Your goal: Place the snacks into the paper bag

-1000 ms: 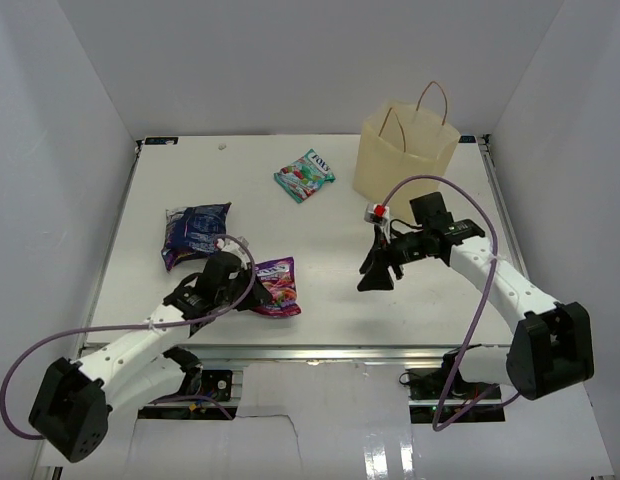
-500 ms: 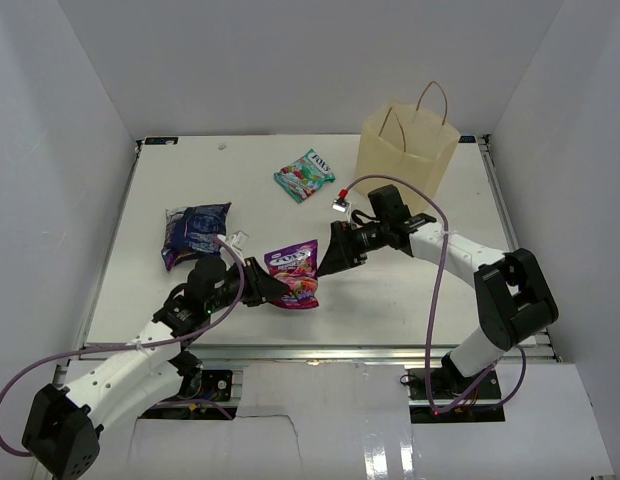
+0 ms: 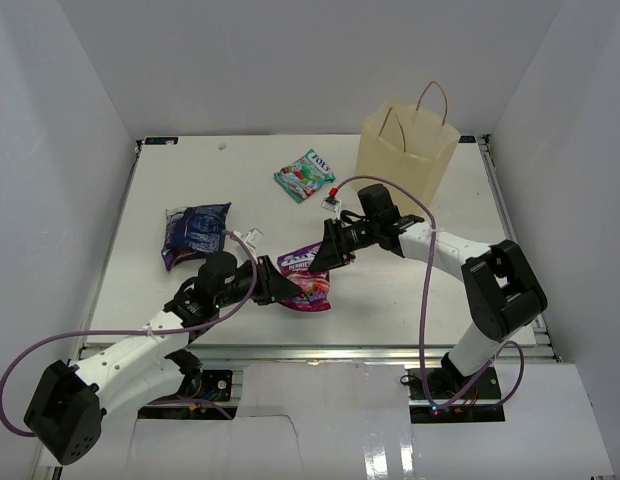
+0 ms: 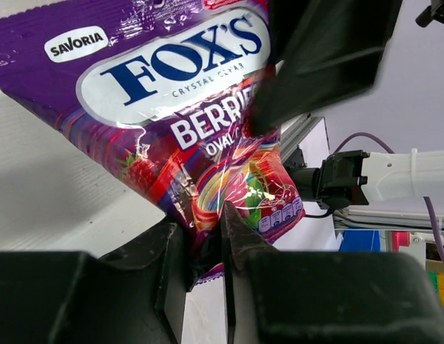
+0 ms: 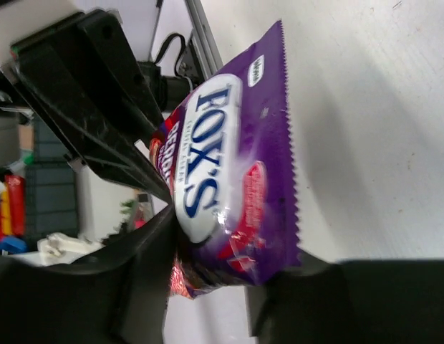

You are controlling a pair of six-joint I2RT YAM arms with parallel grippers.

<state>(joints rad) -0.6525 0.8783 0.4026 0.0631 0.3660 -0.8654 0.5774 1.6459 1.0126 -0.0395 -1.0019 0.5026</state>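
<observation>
The purple candy packet point(image 3: 310, 283) is held up off the table between both arms. My left gripper point(image 3: 280, 292) is shut on its lower corner, as the left wrist view point(image 4: 204, 229) shows with the packet point(image 4: 179, 93) pinched. My right gripper point(image 3: 325, 255) is at the packet's upper end, and in the right wrist view point(image 5: 229, 236) its jaws stand apart on either side of the packet point(image 5: 236, 165). The tan paper bag point(image 3: 405, 150) stands upright at the back right. A teal packet point(image 3: 305, 175) and a dark blue packet point(image 3: 195, 235) lie on the table.
The white table point(image 3: 440, 300) is walled in white on the left, back and right. The bag's two cord handles point(image 3: 433, 100) stick up above its open mouth. A purple cable point(image 3: 422, 300) loops off each arm.
My left gripper has lifted the purple packet off the table and carried it right. My right arm has swung left from beside the bag, and its jaws now straddle the packet's top.
</observation>
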